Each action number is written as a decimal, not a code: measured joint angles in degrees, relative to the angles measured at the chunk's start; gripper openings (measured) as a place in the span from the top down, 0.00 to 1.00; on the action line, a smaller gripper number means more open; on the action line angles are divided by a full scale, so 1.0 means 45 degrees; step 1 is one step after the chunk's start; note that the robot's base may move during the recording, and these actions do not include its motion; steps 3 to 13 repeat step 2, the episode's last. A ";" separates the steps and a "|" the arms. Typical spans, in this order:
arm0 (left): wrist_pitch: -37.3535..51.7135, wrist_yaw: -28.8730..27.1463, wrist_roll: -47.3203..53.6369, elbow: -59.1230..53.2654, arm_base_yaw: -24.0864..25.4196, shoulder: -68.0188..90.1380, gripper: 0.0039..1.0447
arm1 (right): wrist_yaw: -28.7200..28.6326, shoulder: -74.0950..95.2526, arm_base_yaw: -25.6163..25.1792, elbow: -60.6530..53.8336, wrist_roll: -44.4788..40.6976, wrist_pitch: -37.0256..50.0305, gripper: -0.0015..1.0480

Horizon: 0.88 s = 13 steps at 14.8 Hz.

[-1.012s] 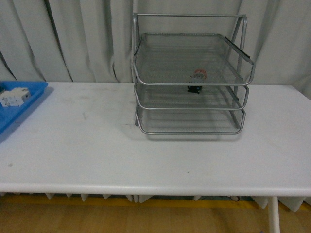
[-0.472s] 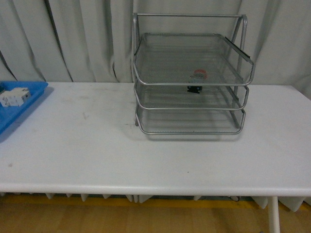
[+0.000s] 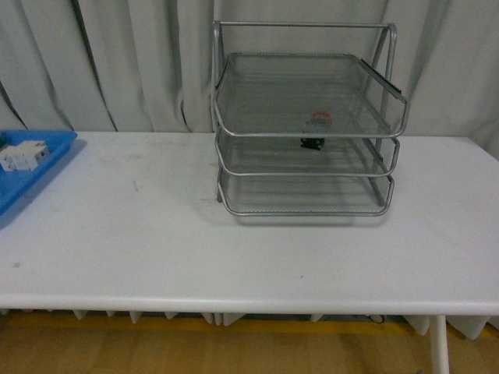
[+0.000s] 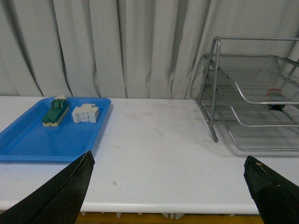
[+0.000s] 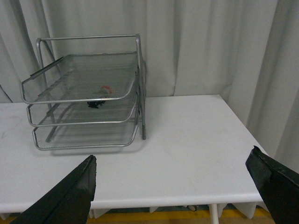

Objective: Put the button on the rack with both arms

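Note:
The silver three-tier wire rack [image 3: 304,128] stands at the back of the white table. The button [image 3: 320,119], red cap over a dark body, rests in the rack's middle tier. It also shows in the left wrist view [image 4: 274,92] and the right wrist view [image 5: 105,88], inside the rack [image 4: 252,93] [image 5: 86,95]. Neither gripper shows in the front view. My left gripper [image 4: 172,189] is open and empty above the table's front edge. My right gripper [image 5: 173,189] is open and empty, also over the front edge, well back from the rack.
A blue plastic tray [image 3: 31,167] lies at the table's left end. In the left wrist view the tray [image 4: 28,140] holds a green-and-cream switch block [image 4: 56,112] and a white terminal block [image 4: 85,113]. Grey curtains hang behind the table.
The button's red cap sits still in the middle tier of the rack, as before. Nothing has moved.

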 joint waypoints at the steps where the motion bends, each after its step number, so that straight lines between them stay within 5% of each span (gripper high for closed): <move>1: 0.0000 0.0000 0.0000 0.0000 0.0000 0.0000 0.06 | 0.0000 0.0000 0.0000 0.0000 0.0000 0.0000 0.06; 13: 0.0000 -0.0005 0.0000 0.0000 0.0000 0.0000 0.06 | 0.0000 0.0000 0.0000 0.0000 0.0000 0.0000 0.06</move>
